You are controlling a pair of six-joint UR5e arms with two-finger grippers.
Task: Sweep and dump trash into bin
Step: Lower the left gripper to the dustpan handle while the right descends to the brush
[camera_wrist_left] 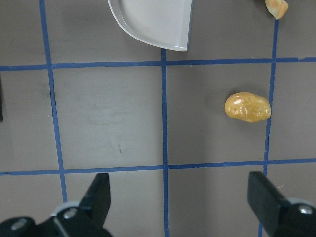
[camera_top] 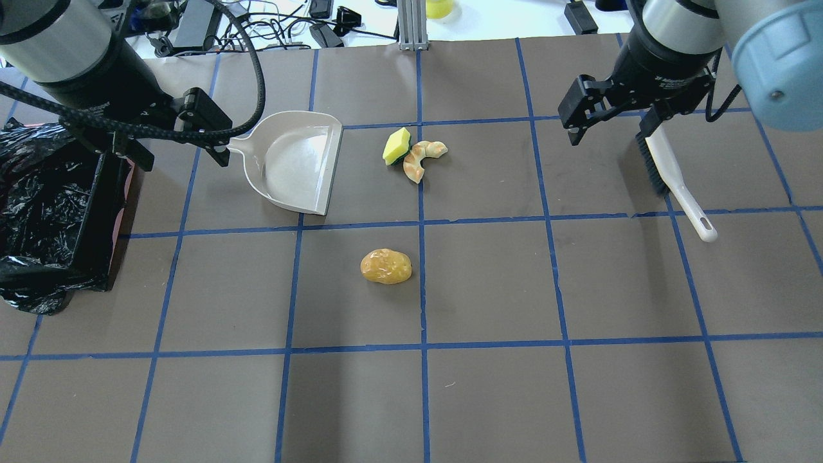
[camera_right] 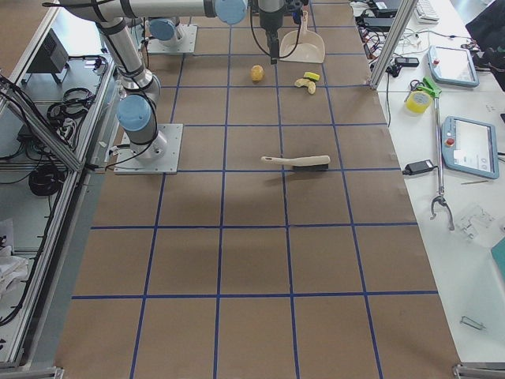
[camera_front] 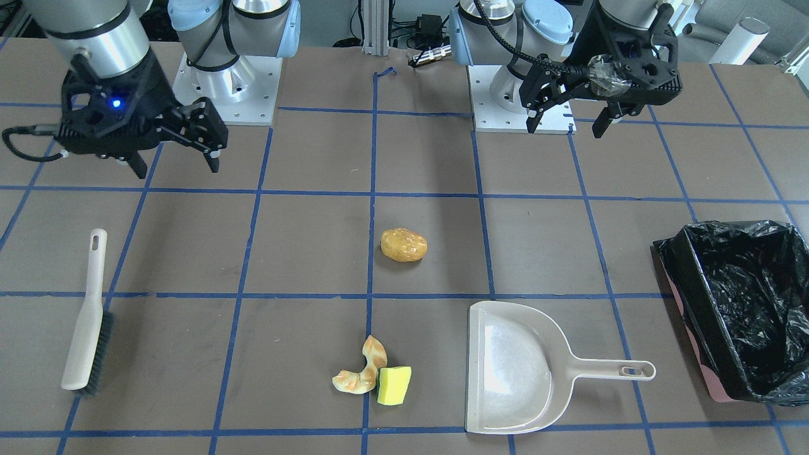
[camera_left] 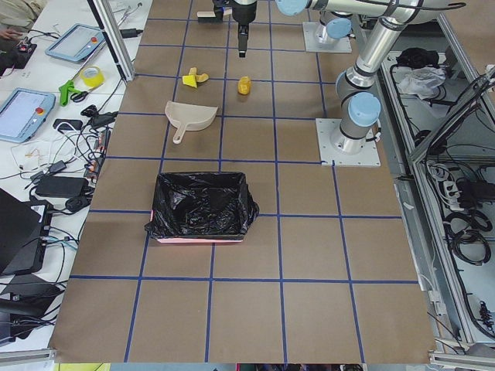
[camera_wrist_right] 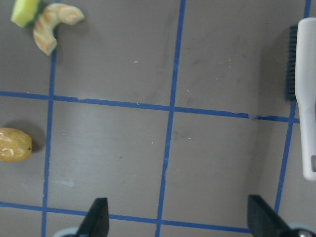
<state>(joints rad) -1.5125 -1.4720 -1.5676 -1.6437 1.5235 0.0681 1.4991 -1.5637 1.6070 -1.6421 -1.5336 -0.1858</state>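
1. The left end effector (camera_front: 567, 120) hangs above the bench (camera_front: 303, 253), on the robot's left half, fingers spread wide and grasping nothing; its wrist view shows bare bench between the two fingertips
2. The right end effector (camera_front: 176, 163) hangs above the robot's right half, likewise released, with only bench and blue tape lines between its fingers
3. The trash lies on the bench near the middle, in two spots
4. The golden-brown potato-like piece (camera_front: 404, 245) sits alone, just beside the central blue tape line and on the side nearer the robot
5. The curved croissant-like piece (camera_front: 361, 373) and the yellow-green sponge block (camera_front: 394, 385) lie farther from the robot, touching each other, well apart from the potato-like piece
6. The beige dustpan (camera_front: 512, 366) lies flat, near the sponge block on the robot's left; its straight open edge faces that pair and its handle points toward the bin
7. The bin (camera_front: 701, 303), pinkish and lined with a crinkled black bag, stands at the bench's end on the robot's left, beyond the dustpan handle and apart from it
8. The beige brush (camera_front: 85, 322) lies on the robot's right side, well apart from the trash, its handle toward the robot
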